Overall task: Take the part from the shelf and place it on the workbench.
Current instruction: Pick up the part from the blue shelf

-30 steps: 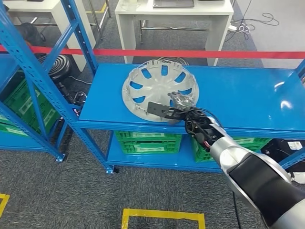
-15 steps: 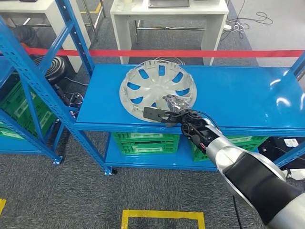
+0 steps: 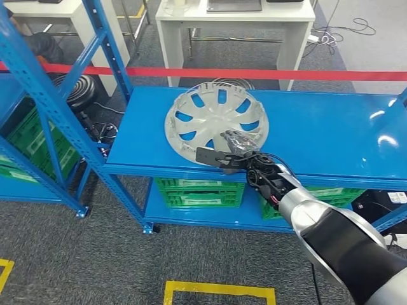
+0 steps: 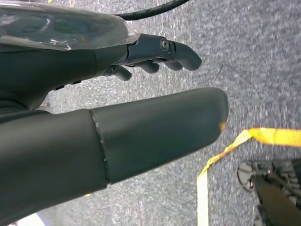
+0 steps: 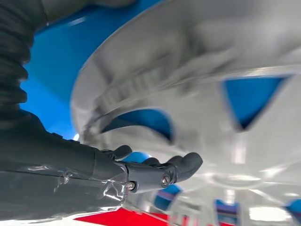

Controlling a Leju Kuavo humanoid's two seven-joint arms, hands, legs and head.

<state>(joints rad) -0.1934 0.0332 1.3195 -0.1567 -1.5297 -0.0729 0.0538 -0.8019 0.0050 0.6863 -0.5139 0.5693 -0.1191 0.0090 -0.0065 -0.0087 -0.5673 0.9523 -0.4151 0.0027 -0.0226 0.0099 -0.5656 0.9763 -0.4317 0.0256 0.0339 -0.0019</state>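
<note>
A silver hubcap point(image 3: 211, 111) with blue showing through its openings lies flat on the blue shelf point(image 3: 317, 127). My right hand point(image 3: 233, 147) is at the hubcap's near rim, its fingers point(image 3: 238, 138) lying over the rim and its thumb pointing left along the front edge. In the right wrist view the stretched fingers point(image 5: 177, 167) sit close to the hubcap point(image 5: 213, 56), and no firm grasp is visible. My left hand point(image 4: 142, 94) hangs over the grey carpet with its fingers straight, holding nothing.
Green crates point(image 3: 196, 190) fill the shelf's lower level. A red tape point(image 3: 288, 74) runs across behind the shelf, with a white table point(image 3: 235, 19) beyond it. Blue rack posts point(image 3: 53, 108) stand at the left. Yellow tape point(image 3: 218, 289) marks the floor.
The whole picture swayed a little left and back, so the camera moved. My right hand has stayed at the hubcap's near rim, and the hubcap has not moved on the shelf.
</note>
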